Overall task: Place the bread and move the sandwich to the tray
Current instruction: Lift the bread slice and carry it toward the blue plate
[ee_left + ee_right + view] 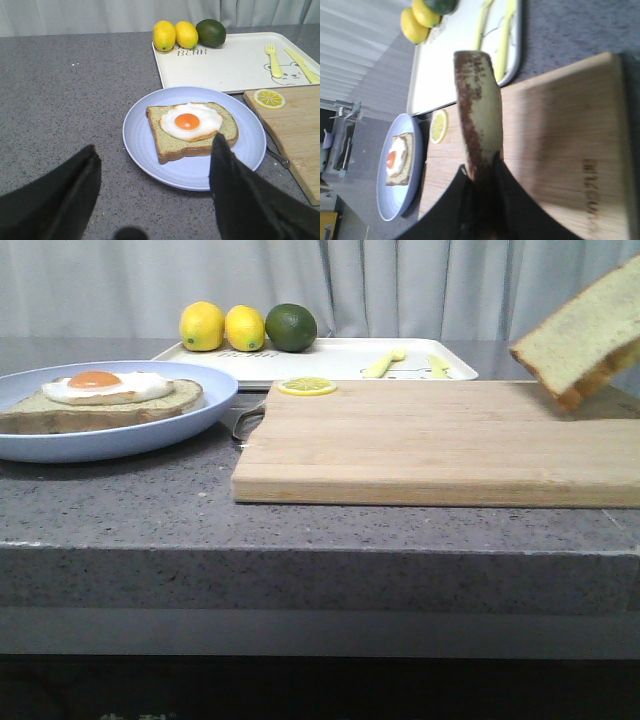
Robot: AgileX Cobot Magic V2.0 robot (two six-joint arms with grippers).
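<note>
Bread [588, 328] tilted, raised above cutting board [430, 445], clamped in right hand [482, 172].

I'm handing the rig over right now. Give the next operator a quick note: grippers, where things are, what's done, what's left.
Right gripper: shut on the bread, held in the air above the cutting board.
Left gripper: open, empty, hovering near the blue plate.
Egg-topped slice sits on that plate.
Tray holds fruit and cutlery, no sandwich.
Done: bread picked up.
Left: set bread on the egg slice, then move the sandwich to the tray.
</note>
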